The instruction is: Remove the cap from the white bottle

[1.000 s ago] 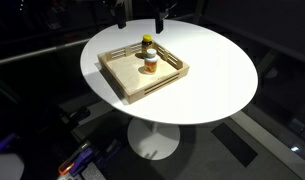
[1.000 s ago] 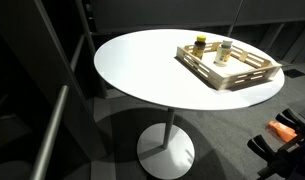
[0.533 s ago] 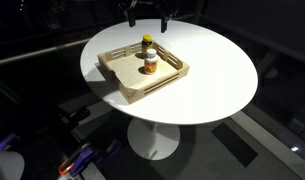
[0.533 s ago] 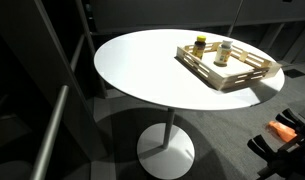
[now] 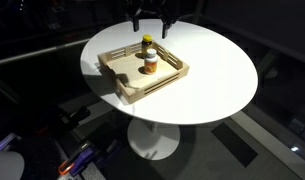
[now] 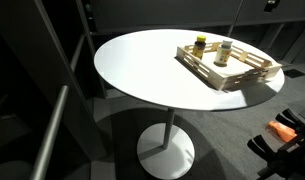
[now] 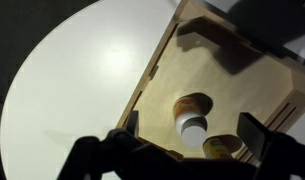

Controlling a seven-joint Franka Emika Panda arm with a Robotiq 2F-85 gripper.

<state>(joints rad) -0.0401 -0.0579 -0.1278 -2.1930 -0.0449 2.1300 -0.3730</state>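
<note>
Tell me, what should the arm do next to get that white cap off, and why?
Probably lower straight down. The gripper hangs above the tray, jaws open and empty; in the wrist view the cap of the white bottle sits roughly between its fingers, the yellow-capped bottle close beside.

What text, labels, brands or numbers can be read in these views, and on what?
None can be read in any view.
White bottle: the orange label band shows, but its print is too small and blurred to read.
Dark bottle: nothing legible at this size.
Cap: plain white top in the wrist view, no marking seen.
Tray and table: no markings seen.
</note>
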